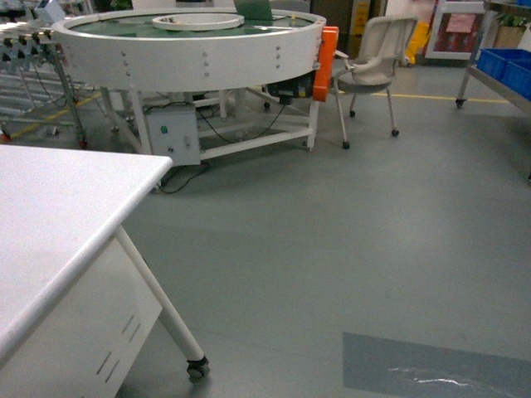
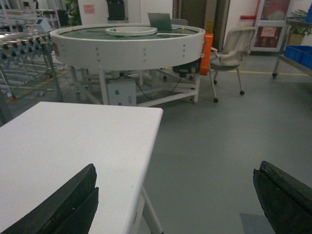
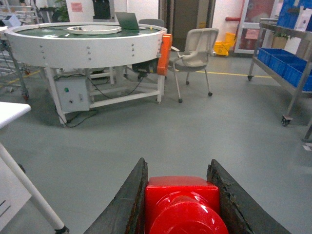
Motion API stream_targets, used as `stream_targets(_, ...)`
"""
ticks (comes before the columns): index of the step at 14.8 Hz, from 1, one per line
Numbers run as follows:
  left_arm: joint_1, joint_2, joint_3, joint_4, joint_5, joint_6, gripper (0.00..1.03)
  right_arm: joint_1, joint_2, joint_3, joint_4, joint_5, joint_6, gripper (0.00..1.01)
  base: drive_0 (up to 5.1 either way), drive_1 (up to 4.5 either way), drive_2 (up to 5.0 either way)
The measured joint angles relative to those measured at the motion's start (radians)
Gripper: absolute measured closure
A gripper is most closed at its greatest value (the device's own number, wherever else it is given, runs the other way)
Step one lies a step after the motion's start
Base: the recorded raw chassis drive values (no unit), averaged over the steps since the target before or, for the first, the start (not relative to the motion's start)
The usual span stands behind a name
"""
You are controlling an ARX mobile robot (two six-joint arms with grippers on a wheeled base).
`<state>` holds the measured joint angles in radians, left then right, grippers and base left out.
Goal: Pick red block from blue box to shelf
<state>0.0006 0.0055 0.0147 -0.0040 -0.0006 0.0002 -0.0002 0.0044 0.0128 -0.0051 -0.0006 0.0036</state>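
Left fingers [image 2: 58, 204] apart, right fingers [image 3: 127, 204] clamped.

Even indoor light — soft, grainy frames
Glare streaks the floor [image 1: 431, 377]; the close red block [image 3: 183, 207] blurs.

Ahead of me: grey floor [image 1: 332, 249], white table [image 1: 58, 215] on casters at left, round white conveyor table [image 1: 191, 50] behind it, beige chair [image 1: 377, 58] beside its orange panel [image 1: 329, 62].

White table [image 1: 58, 207] w/ caster legs on grey floor [image 1: 332, 249].
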Motion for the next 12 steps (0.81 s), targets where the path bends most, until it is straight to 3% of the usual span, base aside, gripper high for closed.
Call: stream_targets(12,0.000,0.000,0.000,0.000,0.000,0.000,0.05,0.000,0.000,0.000,0.000,0.000,0.000,0.73,-1.3,-1.30,-1.3)
